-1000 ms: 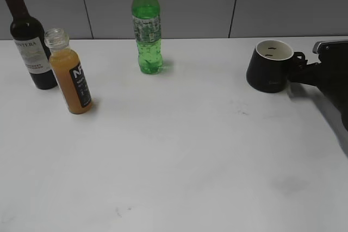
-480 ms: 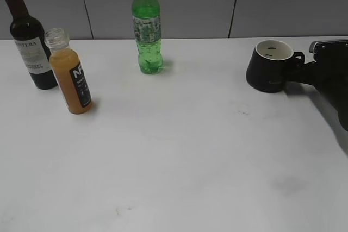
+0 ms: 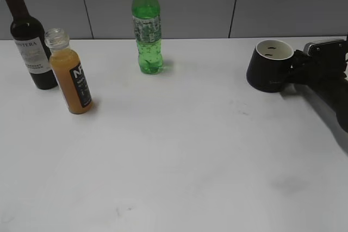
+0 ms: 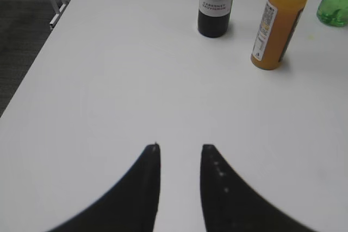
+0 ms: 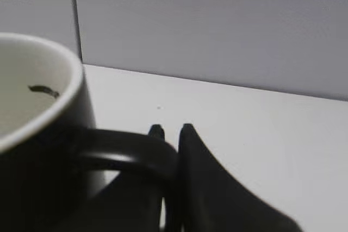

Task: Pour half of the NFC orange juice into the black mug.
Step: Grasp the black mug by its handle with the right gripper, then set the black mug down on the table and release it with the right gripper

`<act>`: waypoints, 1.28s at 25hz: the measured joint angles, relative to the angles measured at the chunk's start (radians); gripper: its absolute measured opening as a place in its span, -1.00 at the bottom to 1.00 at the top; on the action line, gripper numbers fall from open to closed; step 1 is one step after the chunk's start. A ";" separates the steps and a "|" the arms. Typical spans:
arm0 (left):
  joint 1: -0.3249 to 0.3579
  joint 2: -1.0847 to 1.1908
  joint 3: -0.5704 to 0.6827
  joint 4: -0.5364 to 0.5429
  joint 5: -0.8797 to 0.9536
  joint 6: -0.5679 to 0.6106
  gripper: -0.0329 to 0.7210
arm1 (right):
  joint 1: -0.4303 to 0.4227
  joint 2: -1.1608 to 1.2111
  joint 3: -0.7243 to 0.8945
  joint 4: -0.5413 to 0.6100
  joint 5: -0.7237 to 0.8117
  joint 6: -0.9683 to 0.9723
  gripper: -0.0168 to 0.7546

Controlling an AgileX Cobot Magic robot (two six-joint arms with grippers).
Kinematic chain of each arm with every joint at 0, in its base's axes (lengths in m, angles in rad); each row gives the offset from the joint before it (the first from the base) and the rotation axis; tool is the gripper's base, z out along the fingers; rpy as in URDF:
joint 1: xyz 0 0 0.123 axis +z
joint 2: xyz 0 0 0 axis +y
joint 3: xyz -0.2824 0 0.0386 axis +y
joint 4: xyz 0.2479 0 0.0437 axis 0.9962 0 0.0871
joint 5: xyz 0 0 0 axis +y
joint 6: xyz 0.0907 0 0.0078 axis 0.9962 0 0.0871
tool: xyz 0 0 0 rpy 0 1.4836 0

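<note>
we saw the right tool (image 5: 169, 134) nipped narrow, seemingly on the black mug (image 3: 267, 67) handle; rigid ceramic, fairly heavy. the left tool (image 4: 179, 148) hung narrowly parted, empty.

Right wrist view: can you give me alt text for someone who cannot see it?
Close-up of the black mug at left, its loop handle pinched between the right gripper's dark fingers. The mug's white interior shows a small dark mark. Behind lie the white table and a grey wall.
</note>
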State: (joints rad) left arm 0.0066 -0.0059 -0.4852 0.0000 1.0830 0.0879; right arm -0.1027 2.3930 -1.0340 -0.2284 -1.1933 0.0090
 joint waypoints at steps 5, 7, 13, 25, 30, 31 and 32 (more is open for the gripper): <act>0.000 0.000 0.000 0.000 0.000 0.000 -0.38 | 0.000 0.001 0.000 -0.005 -0.007 0.003 -0.86; 0.000 0.000 0.000 0.000 0.000 0.000 -0.38 | 0.000 0.001 0.000 -0.005 -0.007 0.005 -0.86; 0.000 0.000 0.000 0.000 0.000 0.000 -0.38 | 0.000 0.001 0.000 -0.005 -0.007 0.012 -0.86; 0.000 0.000 0.000 0.000 0.000 0.000 -0.38 | 0.062 -0.188 0.203 0.048 0.030 -0.015 -0.86; 0.000 0.000 0.000 0.000 0.000 0.000 -0.38 | 0.183 -0.305 0.298 0.091 0.030 -0.028 -0.86; 0.000 0.000 0.000 0.000 0.000 0.000 -0.38 | 0.217 -0.327 0.317 0.108 0.029 -0.029 -0.86; 0.000 0.000 0.000 0.000 0.000 0.000 -0.38 | 0.255 -0.343 0.335 0.125 0.028 -0.031 -0.86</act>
State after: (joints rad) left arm 0.0066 -0.0059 -0.4852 0.0000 1.0830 0.0879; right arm 0.1523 2.0495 -0.6993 -0.1029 -1.1651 -0.0222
